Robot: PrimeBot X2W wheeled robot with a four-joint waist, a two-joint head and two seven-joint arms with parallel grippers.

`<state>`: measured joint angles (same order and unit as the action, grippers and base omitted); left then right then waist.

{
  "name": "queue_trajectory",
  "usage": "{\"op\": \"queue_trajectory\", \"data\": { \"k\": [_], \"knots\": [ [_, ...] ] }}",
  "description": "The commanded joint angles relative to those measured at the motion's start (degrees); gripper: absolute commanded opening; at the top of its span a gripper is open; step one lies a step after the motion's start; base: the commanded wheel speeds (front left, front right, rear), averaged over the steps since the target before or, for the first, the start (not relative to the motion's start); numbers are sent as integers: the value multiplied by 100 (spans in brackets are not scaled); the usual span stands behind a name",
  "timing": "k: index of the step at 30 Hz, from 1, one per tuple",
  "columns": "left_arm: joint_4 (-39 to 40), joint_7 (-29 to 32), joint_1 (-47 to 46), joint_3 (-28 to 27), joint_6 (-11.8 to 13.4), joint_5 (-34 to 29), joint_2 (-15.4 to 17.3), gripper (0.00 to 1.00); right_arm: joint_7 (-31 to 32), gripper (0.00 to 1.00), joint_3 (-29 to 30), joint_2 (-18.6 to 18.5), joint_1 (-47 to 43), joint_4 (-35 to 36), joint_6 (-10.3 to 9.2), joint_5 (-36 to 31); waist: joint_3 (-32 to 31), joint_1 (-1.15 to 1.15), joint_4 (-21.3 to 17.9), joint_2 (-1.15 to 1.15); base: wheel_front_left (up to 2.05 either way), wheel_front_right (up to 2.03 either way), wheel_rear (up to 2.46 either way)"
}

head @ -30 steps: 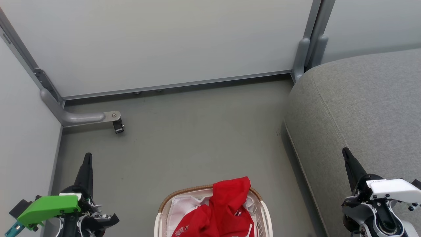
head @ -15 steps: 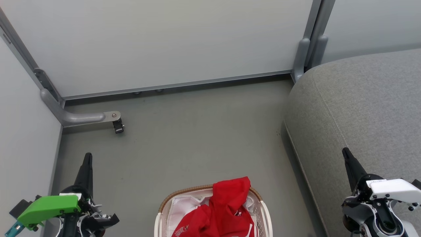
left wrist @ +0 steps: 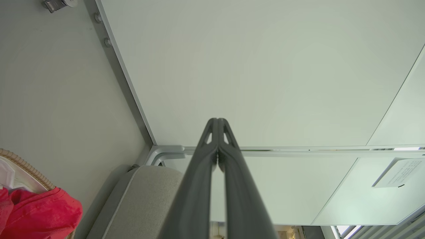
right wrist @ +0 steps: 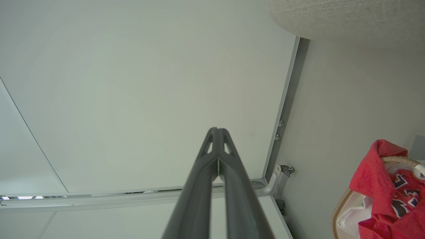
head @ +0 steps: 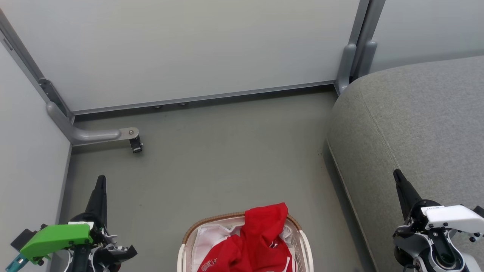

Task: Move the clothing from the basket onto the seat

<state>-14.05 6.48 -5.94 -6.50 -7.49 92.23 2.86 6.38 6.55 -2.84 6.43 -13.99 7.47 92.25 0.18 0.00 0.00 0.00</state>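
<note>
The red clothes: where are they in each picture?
Head view: the clothing is at the bottom middle, in the basket.
Left wrist view: clothing in the bottom left corner.
Right wrist view: clothing at the lower right edge.
Shared landmark: the basket's brown woven rim, right beside the red cloth in all three.

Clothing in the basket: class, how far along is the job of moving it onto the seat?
Done: nothing; the red clothing lies in the basket, part draped over its rim. In hand: nothing; the left gripper and right gripper are shut, empty, apart from the basket. Left: grasping the clothing and carrying it all to the grey seat.
</note>
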Motion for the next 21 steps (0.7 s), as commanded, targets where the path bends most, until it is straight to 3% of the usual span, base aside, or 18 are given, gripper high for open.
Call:
{"op": "queue_trajectory", "data": {
  "k": [1, 21],
  "knots": [
    [8, -17, -58, -3, 0, -24, -4, 0, 19, 0, 16, -15, -54, 2, 4, -12, 0, 0, 0, 0, 0, 0, 0],
    [8, -18, -58, -2, 0, -23, -4, 0, 21, 0, 17, -14, -54, 1, 4, -15, 0, 0, 0, 0, 0, 0, 0]
  ]
}}
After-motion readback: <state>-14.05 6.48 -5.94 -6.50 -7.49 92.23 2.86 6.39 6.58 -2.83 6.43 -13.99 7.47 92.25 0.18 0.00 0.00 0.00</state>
